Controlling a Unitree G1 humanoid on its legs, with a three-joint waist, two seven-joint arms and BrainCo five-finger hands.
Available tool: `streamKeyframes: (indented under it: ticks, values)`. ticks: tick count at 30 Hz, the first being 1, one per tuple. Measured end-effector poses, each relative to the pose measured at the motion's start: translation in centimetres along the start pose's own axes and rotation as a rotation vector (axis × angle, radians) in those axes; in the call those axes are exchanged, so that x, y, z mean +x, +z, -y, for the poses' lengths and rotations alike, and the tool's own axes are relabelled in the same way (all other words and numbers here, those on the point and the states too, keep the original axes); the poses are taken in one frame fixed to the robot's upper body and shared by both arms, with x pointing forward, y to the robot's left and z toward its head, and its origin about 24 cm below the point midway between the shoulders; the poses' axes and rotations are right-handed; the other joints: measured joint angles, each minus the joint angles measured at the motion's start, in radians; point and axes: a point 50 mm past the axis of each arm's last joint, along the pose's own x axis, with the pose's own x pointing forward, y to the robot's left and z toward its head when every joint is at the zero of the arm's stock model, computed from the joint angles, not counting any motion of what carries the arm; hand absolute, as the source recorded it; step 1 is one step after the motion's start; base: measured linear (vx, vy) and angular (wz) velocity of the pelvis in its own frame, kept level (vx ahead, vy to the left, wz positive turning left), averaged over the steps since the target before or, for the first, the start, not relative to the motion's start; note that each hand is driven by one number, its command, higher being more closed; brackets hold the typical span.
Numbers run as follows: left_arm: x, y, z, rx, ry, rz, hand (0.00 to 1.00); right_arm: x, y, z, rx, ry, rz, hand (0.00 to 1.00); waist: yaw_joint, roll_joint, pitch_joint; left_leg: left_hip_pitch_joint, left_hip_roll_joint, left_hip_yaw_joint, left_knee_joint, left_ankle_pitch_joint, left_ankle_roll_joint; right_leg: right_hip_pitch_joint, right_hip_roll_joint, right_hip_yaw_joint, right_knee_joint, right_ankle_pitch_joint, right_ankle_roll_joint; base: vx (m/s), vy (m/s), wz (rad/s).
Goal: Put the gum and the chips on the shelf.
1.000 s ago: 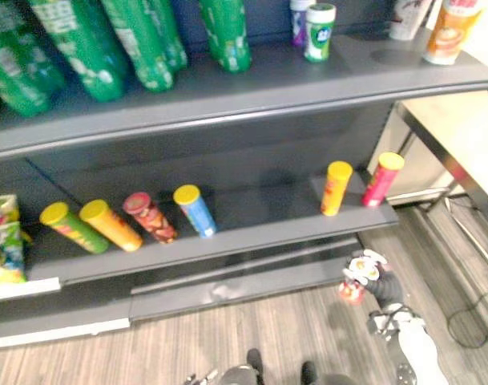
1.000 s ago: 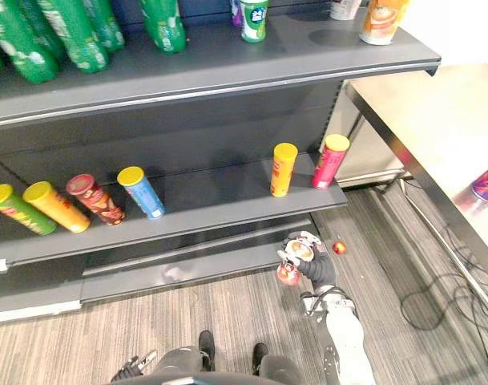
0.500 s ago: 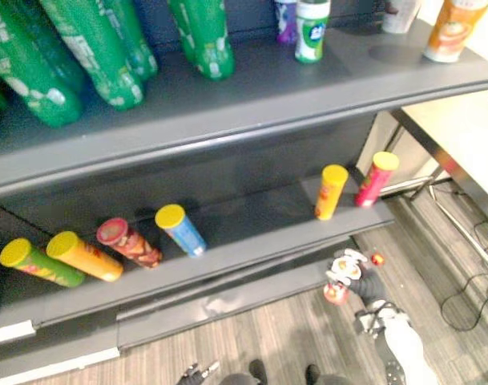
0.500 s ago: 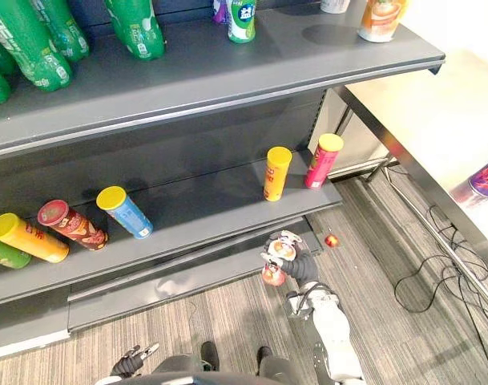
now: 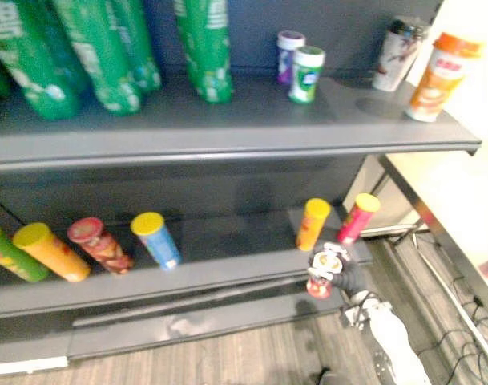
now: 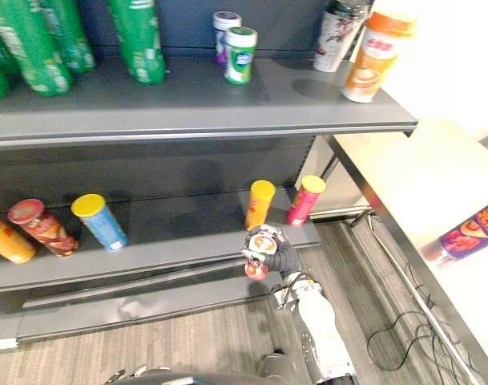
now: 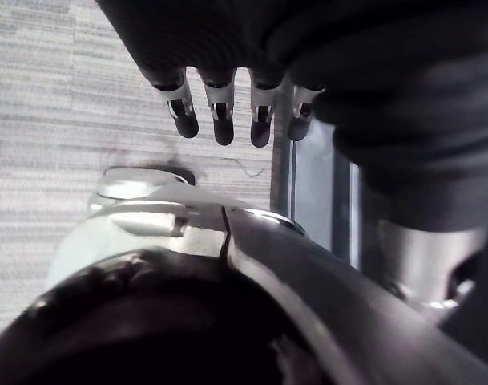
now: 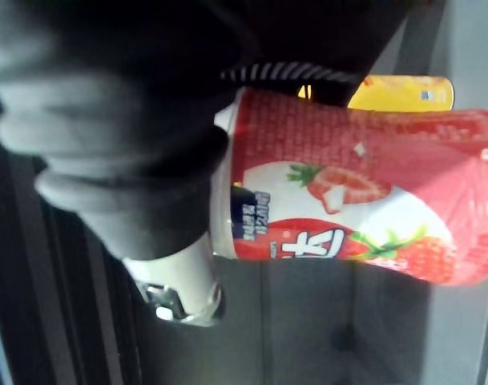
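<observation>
Right eye view: a red container (image 6: 257, 258) printed with strawberries and topped with a white cap is being held in the right robot hand (image 6: 285, 258). It is judged to be the gum. It is being carried at the front edge of the lower shelf (image 6: 187, 241). A yellow chip tube (image 6: 260, 204) and a pink chip tube (image 6: 306, 200) are standing just behind it, near that shelf's right end.

In the right wrist view the fingers are being wrapped round the container's cap end. The red body and base are being left free, probably so that it can be set down standing.

On the upper shelf (image 6: 292, 104) a green gum tub (image 6: 239, 54) and a purple gum tub (image 6: 224, 34) are standing side by side near the back edge. Bare shelf is showing to their right, before an orange cup (image 6: 374, 56) at the right end. That gap is judged the fitting place, since like goods are being grouped together. The hand is being held well below that shelf, so a lift is being called for first.

A purple-labelled tube (image 6: 472, 233) is standing on the counter (image 6: 420, 176) at the right. It may be the chips, though that cannot be told for sure.

In the left wrist view the left robot hand (image 7: 221, 88) is being hung over the carpeted floor (image 7: 67, 96), with fingers straight and nothing being held.
</observation>
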Motion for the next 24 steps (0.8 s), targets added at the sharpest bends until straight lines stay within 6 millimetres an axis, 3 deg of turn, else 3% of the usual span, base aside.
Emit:
streamKeyframes:
  ticks: [2,4,7,10,16,18,20,24]
  values:
    - [0.1,0.0,1.0,-0.041,-0.015,-0.006,0.00,0.1,0.2,0.1,-0.004,0.001,0.005,1.00,0.002,0.047,-0.008,0.002,0.060,-0.010,-0.025,0.028,-0.017,0.007,0.060,-0.036,-0.033,0.002,-0.020,0.10,-0.365,0.00]
    - [0.0,-0.6,1.9,-0.120,-0.018,-0.019,0.00,-0.1,0.2,0.7,-0.022,0.003,-0.011,1.00,-0.005,0.089,-0.005,0.016,0.109,-0.019,-0.074,0.112,-0.051,0.014,0.119,-0.057,-0.036,-0.005,-0.046,0.08,-0.337,0.10]
    - [0.0,-0.7,1.7,-0.141,-0.012,-0.025,0.00,-0.2,0.2,0.8,-0.003,0.002,-0.009,1.00,-0.014,0.087,-0.005,0.006,0.113,-0.023,-0.082,0.201,-0.048,0.051,0.124,-0.094,-0.081,-0.011,-0.069,0.00,-0.223,0.30]
    - [0.0,-0.7,2.1,-0.143,-0.021,-0.029,0.00,-0.4,0.0,1.0,-0.003,-0.011,-0.016,1.00,-0.015,0.097,-0.008,-0.029,0.115,-0.047,-0.090,0.223,-0.044,0.066,0.123,-0.136,-0.133,-0.002,-0.076,-0.05,-0.065,0.39]
    - [0.0,-0.6,2.2,-0.138,-0.021,-0.023,0.00,-0.5,-0.1,1.0,-0.003,-0.029,-0.019,1.00,-0.012,0.103,-0.012,-0.039,0.071,-0.034,-0.143,0.194,-0.038,0.112,0.095,-0.166,-0.259,0.079,-0.043,-0.03,0.074,0.23]
    - [0.1,-0.5,2.0,-0.131,-0.014,-0.020,0.00,-0.3,-0.2,0.8,-0.011,-0.036,-0.021,1.00,-0.004,0.088,-0.005,-0.038,0.040,-0.010,-0.155,0.166,-0.033,0.134,0.073,-0.156,-0.331,0.145,-0.027,-0.01,0.139,-0.13]
    - [0.1,-0.3,1.9,-0.119,-0.001,-0.015,0.00,-0.4,-0.1,1.1,-0.028,-0.049,-0.022,1.00,-0.005,0.075,-0.007,-0.024,0.015,0.011,-0.155,0.159,-0.022,0.139,0.048,-0.136,-0.334,0.155,-0.019,-0.02,0.074,-0.17]
    - [0.2,0.2,2.2,-0.082,-0.013,-0.003,0.00,-0.7,0.4,2.8,-0.053,-0.146,-0.005,1.00,-0.011,0.090,-0.008,-0.017,0.004,0.018,-0.155,0.154,-0.019,0.138,0.036,-0.129,-0.333,0.158,-0.015,-0.01,0.025,-0.07]
